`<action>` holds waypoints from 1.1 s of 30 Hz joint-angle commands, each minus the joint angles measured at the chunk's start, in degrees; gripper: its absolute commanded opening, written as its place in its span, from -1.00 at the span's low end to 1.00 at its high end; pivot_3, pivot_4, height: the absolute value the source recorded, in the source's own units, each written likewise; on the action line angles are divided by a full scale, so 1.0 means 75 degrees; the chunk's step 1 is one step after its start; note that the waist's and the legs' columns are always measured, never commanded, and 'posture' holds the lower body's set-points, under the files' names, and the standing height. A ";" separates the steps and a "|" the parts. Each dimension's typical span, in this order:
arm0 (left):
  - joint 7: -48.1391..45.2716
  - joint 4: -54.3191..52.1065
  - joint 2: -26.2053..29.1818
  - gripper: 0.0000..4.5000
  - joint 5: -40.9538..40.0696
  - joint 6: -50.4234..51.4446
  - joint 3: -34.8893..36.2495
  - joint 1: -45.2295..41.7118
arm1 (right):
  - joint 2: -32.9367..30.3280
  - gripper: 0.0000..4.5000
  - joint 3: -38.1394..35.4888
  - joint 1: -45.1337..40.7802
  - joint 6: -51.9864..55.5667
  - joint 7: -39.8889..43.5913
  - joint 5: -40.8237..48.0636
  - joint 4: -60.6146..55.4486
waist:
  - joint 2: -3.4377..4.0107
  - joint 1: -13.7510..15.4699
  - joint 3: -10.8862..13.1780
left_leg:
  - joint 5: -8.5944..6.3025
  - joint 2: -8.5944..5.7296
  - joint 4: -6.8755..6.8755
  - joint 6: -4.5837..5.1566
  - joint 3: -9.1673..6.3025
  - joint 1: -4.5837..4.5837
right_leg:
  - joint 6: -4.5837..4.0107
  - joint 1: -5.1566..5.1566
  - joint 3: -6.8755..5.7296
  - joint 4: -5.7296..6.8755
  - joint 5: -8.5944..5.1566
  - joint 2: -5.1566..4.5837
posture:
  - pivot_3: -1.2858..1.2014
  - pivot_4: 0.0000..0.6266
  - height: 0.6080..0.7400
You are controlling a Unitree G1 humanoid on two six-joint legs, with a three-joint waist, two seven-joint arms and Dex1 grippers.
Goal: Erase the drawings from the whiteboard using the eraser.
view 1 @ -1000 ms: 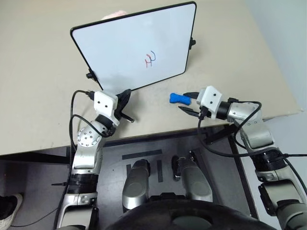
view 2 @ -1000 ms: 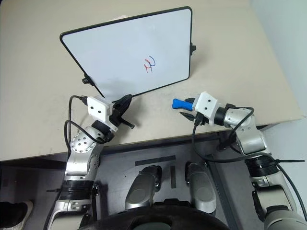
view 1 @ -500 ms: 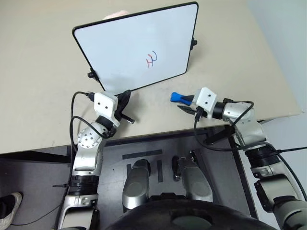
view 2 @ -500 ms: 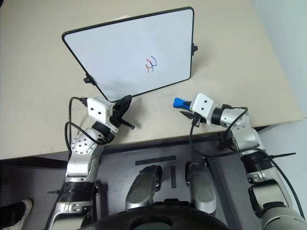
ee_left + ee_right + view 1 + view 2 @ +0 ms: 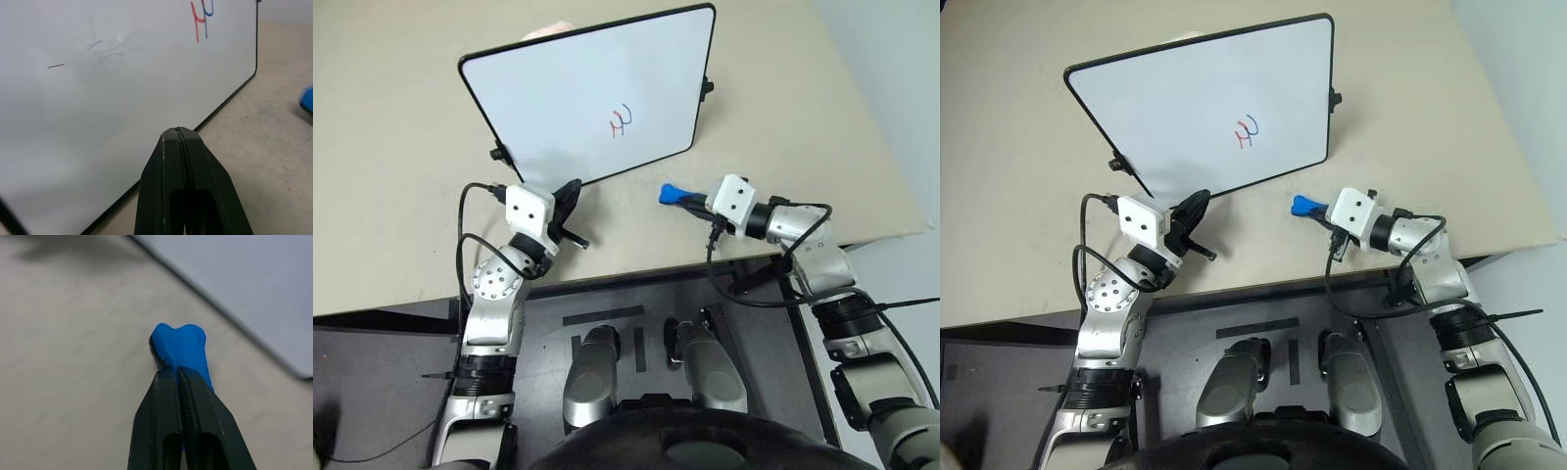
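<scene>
Half the eraser [image 5: 182, 346] hidden within closed right gripper [image 5: 178, 374] jaws.

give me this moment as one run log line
phase: eraser grasped | right gripper: shut on eraser | left gripper: shut, beside whiteboard edge | drawings: not yet erased

A plain lab or office: bare beige table [image 5: 401, 176], grey floor [image 5: 891, 59], whiteboard [image 5: 597, 93].

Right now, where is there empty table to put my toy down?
The table is bare left of the whiteboard, and right of it too. It is crowded along the board's near edge, by the left tool and the eraser.
</scene>
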 commanded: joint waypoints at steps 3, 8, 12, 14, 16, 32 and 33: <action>-0.0049 -0.0109 -0.0006 -1.00 -0.0006 -0.0190 -0.0061 -0.0120 | 0.0346 -0.98 -0.0048 -0.1085 -0.1634 -0.0865 -0.0659 0.0177 | -0.0002 -0.0014 -0.0001 | 0.0001 0.0002 -0.0002 0.0001 -0.0004 0.0006 | -0.0002 0.0002 -0.0001 0.0001 0.0002 0.0000 | 0.03 -0.52 1.00; -0.0045 -0.0072 0.0009 -1.00 -0.0006 -0.0204 -0.0062 -0.0168 | 0.0869 -0.98 0.0277 -0.1948 -0.3295 -0.1606 -0.1358 0.1732 | 0.0000 0.0020 0.0000 | -0.0004 0.0003 -0.0006 0.0001 -0.0006 0.0002 | -0.0004 -0.0006 -0.0002 0.0000 0.0001 -0.0002 | 0.03 -0.52 1.00; -0.0017 -0.0084 0.0015 -1.00 0.0003 -0.0216 -0.0055 -0.0160 | 0.1141 -0.98 0.0556 -0.2586 -0.4404 -0.2196 -0.1940 0.3289 | 0.0000 0.0036 0.0000 | -0.0005 0.0003 -0.0004 0.0000 -0.0006 -0.0017 | -0.0013 -0.0026 -0.0002 0.0001 0.0009 -0.0004 | 0.03 -0.52 1.00; -0.0001 -0.0102 0.0018 -1.00 -0.0001 -0.0222 -0.0042 -0.0147 | 0.1257 -0.98 0.0671 -0.2912 -0.4860 -0.2663 -0.2316 0.4119 | 0.0000 0.0035 0.0000 | -0.0007 0.0003 -0.0005 -0.0002 -0.0006 -0.0019 | -0.0017 -0.0032 -0.0002 0.0002 0.0011 -0.0004 | 0.03 -0.52 1.00; 0.0016 -0.0114 0.0021 -1.00 0.0004 -0.0230 -0.0032 -0.0138 | 0.1349 -0.98 0.0799 -0.3147 -0.5168 -0.2970 -0.2594 0.4891 | 0.0000 0.0035 0.0000 | -0.0008 0.0004 -0.0006 -0.0005 -0.0006 -0.0022 | -0.0022 -0.0037 -0.0002 0.0003 0.0015 -0.0004 | 0.03 -0.52 1.00; 0.0031 -0.0123 0.0040 -1.00 0.0005 -0.0244 -0.0031 -0.0157 | 0.1544 -0.98 0.0804 -0.3703 -0.6117 -0.4335 -0.3205 0.6531 | 0.0002 0.0030 0.0001 | -0.0018 0.0006 -0.0008 -0.0019 -0.0008 -0.0033 | -0.0041 -0.0055 -0.0002 0.0004 0.0033 -0.0004 | 0.03 -0.52 1.00; 0.0025 -0.0116 0.0035 -1.00 0.0006 -0.0245 -0.0042 -0.0170 | 0.1488 -0.98 0.0738 -0.3803 -0.6139 -0.4620 -0.3281 0.6473 | 0.0003 0.0029 0.0002 | -0.0018 0.0006 -0.0008 -0.0019 -0.0008 -0.0036 | -0.0042 -0.0057 -0.0002 0.0004 0.0034 -0.0004 | 0.03 -0.52 1.00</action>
